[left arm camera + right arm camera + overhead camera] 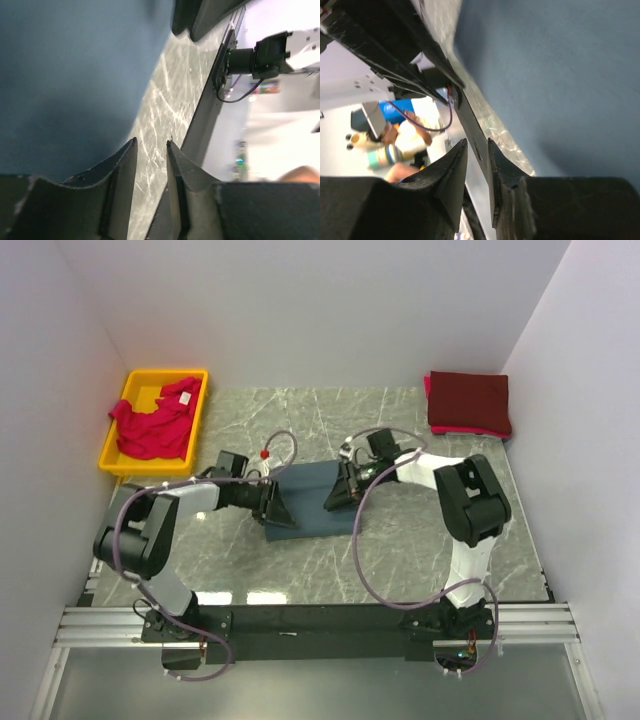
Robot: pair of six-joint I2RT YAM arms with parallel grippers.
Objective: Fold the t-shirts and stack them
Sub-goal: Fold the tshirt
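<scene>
A slate blue-grey t-shirt (310,498) lies folded into a rectangle at the middle of the marble table. My left gripper (278,510) hovers over its left edge, and my right gripper (338,498) over its right edge. In the left wrist view the blue cloth (75,75) fills the left side; the left gripper (151,142) is narrowly open over bare marble, holding nothing. In the right wrist view the blue cloth (560,75) lies to the right of the narrowly open, empty right gripper (477,141). A dark maroon t-shirt (468,400) sits folded at the back right. A pinkish-red t-shirt (155,425) lies crumpled in the bin.
The yellow plastic bin (112,445) stands at the back left corner. A pinkish-red edge (472,431) shows beneath the maroon shirt. White walls close in the table (420,540) on three sides. Purple cables loop from both arms.
</scene>
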